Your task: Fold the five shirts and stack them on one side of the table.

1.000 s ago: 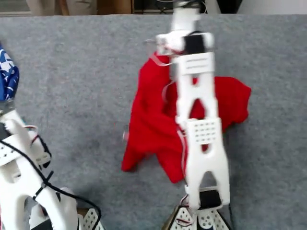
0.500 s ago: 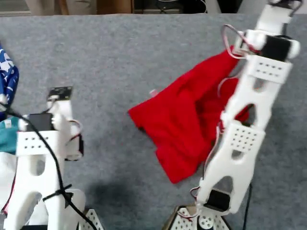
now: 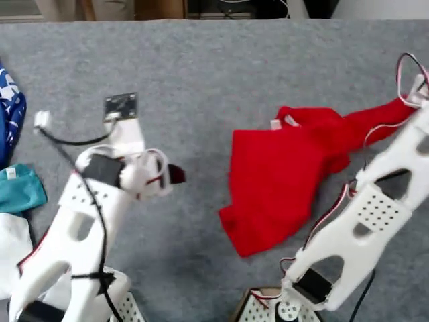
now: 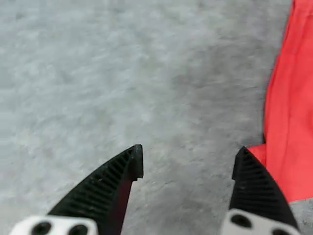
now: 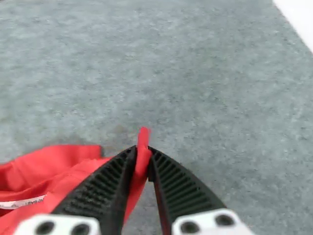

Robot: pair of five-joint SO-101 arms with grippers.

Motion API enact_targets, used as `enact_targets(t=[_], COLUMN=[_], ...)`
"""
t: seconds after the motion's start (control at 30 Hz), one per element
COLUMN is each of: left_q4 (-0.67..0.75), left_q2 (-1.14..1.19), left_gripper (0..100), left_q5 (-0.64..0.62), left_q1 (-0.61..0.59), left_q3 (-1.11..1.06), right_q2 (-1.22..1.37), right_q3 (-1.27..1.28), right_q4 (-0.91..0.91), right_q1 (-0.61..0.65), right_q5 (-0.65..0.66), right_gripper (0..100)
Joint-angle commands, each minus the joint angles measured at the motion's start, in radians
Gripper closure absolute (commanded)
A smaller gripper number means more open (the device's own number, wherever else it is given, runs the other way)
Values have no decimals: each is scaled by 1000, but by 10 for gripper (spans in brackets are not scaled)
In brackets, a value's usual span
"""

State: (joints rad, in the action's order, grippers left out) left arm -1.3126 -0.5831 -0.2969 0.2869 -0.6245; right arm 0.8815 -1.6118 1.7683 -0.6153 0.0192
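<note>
A red shirt (image 3: 288, 174) lies crumpled on the grey mat right of centre, one corner stretched out toward the right edge. My right gripper (image 5: 142, 152) is shut on that corner, a fold of red cloth (image 5: 143, 139) sticking up between its fingers. The right arm (image 3: 369, 208) slants from the front edge up to the right edge. My left gripper (image 4: 188, 159) is open over bare mat, with the red shirt (image 4: 291, 107) close beside one finger. In the high view the left gripper (image 3: 174, 174) is a short way left of the shirt.
Along the left edge lie a blue patterned shirt (image 3: 10, 107), a teal shirt (image 3: 20, 188) and a white one (image 3: 10, 248). The grey mat (image 3: 201, 74) covers the table. Bare mat stretches across the back and between the arms.
The right arm swung from the middle to the right edge, dragging the red shirt along and stretching it out. The left arm rose from the front left and moved toward the centre.
</note>
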Motion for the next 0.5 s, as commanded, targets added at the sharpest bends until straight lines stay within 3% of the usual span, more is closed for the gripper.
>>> enact_targets(t=[0.0, 0.47], left_q4=[69, -28], left_q2=[153, 1032], left_gripper=[698, 729], left_q5=[-17, -15], left_q1=[55, 178], left_q3=[118, 1073], right_q2=[18, 263], right_q3=[-39, -48], right_q4=[15, 14], right_q1=[-22, 19], right_q5=[18, 12], right_gripper=[992, 992])
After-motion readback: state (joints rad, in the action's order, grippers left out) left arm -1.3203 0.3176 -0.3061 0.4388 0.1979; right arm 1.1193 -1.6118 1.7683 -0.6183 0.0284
